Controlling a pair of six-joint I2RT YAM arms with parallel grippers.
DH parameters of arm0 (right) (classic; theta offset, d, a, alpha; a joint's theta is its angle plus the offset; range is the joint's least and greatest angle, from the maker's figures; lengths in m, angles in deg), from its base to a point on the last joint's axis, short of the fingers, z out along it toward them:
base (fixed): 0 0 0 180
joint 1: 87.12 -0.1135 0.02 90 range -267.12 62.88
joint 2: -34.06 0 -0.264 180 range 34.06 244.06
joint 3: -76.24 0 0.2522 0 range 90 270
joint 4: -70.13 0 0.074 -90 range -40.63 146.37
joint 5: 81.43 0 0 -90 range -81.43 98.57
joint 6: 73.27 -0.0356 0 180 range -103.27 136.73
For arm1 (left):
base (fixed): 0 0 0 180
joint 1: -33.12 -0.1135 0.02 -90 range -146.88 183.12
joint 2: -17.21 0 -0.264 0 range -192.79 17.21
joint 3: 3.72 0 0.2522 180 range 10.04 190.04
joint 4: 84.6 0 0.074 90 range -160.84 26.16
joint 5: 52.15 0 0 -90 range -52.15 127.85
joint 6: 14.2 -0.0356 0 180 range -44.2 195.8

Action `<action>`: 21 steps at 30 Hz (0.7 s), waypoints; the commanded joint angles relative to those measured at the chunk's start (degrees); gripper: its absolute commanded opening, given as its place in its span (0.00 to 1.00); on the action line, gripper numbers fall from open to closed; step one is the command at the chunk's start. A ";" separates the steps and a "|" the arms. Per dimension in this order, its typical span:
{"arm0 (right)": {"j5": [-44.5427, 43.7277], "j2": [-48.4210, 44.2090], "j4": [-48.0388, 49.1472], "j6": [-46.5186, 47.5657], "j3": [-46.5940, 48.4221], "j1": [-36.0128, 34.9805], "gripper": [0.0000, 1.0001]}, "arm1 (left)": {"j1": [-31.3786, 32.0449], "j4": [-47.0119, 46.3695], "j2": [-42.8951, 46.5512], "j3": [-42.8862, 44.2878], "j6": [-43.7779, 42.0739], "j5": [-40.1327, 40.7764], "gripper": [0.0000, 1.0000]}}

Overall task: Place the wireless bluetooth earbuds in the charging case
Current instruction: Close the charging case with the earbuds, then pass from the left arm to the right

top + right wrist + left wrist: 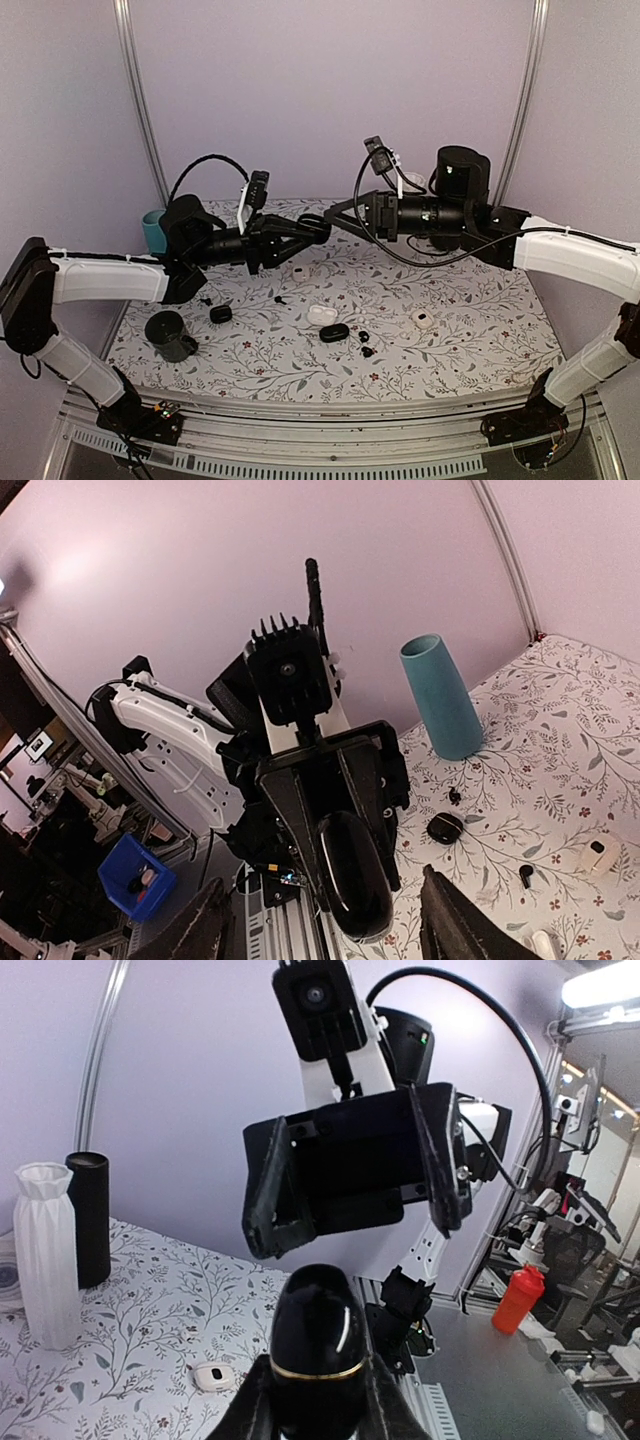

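- Flowered tablecloth (470, 330) carried the earbuds (362, 335), loose at mid-frame in the overhead view, well apart from the case.
- Left claw (316, 1390) clamped the black case (318, 1355) in mid-air, above centre.
- Right claw (325, 925) stood wide, facing it; closing off-centre could knock it loose.

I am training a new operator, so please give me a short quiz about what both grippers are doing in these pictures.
1. True or false: the left gripper holds a black case in the air.
2. The right gripper is: A) open, B) shut on an earbud, C) shut on a white case.
3. What colour is the cup?
Key: 1 true; 2 A; 3 teal.
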 commanded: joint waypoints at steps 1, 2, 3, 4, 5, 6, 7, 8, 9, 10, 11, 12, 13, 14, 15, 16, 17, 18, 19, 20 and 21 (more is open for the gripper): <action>-7.34 -2.63 5.82 1.25 -3.77 -1.56 0.62 | -0.49 -1.81 -1.61 3.07 6.81 0.13 0.00; -8.01 -2.68 6.62 1.35 -4.40 -1.62 0.62 | -0.48 -1.91 -1.78 3.24 7.56 0.13 0.00; -8.50 -2.59 7.10 1.40 -4.73 -1.68 0.61 | -0.48 -2.48 -1.86 3.26 8.37 0.12 0.00; -8.90 -2.42 7.45 1.34 -5.00 -1.65 0.61 | -0.48 -3.23 -1.91 3.26 9.16 0.04 0.00; -9.14 -2.11 7.60 1.21 -5.05 -1.63 0.60 | -0.50 -3.78 -1.95 3.26 9.63 -0.04 0.00; -9.04 -1.89 7.78 0.96 -5.13 -1.64 0.60 | -0.54 -4.09 -1.96 3.33 9.93 -0.05 0.00; -8.91 -1.59 8.00 0.84 -5.14 -1.63 0.59 | -0.48 -4.15 -1.93 3.43 10.25 -0.12 0.00; -8.77 -1.35 8.32 0.32 -5.14 -1.65 0.58 | -0.52 -4.09 -2.02 3.56 10.37 -0.18 0.00; -8.71 -1.22 8.71 -0.11 -5.26 -1.63 0.58 | -0.49 -4.09 -2.08 3.61 10.43 -0.23 0.00; -8.56 -1.12 9.30 -0.72 -5.40 -1.67 0.57 | -0.48 -4.04 -2.17 3.69 10.55 -0.31 0.00; -8.31 -0.97 9.90 -1.54 -5.48 -1.67 0.55 | -0.46 -4.02 -2.27 3.77 10.75 -0.24 0.00; -8.06 -0.81 10.51 -2.03 -5.59 -1.67 0.53 | -0.44 -3.98 -2.46 3.85 11.01 -0.23 0.00; -7.62 -0.68 11.36 -2.79 -5.81 -1.63 0.53 | -0.40 -4.07 -2.67 3.95 11.30 -0.19 0.00; -7.17 -0.61 12.21 -3.33 -6.07 -1.69 0.52 | -0.39 -4.37 -2.85 4.04 11.66 -0.15 0.00; -6.50 -0.30 12.97 -4.17 -6.23 -1.64 0.52 | -0.44 -4.89 -3.08 4.05 12.13 -0.08 0.00; -5.98 -0.06 13.46 -4.70 -6.32 -1.63 0.51 | -0.36 -5.55 -3.26 4.01 12.66 -0.12 0.00; -5.40 0.23 13.78 -5.06 -6.29 -1.63 0.51 | -0.31 -6.39 -3.51 3.97 13.37 -0.08 0.00; -5.02 0.50 13.99 -5.45 -6.24 -1.63 0.50 | -0.30 -7.31 -3.78 3.92 14.05 -0.06 0.00; -4.82 0.74 14.00 -5.67 -6.21 -1.64 0.50 | -0.32 -8.48 -4.04 3.76 15.02 -0.13 0.00; -4.61 0.94 14.03 -5.84 -6.21 -1.65 0.50 | -0.31 -9.62 -4.30 3.63 15.81 -0.21 0.00; -4.46 0.99 14.00 -5.94 -6.22 -1.66 0.49 | -0.35 -10.47 -4.57 3.62 16.54 -0.23 0.00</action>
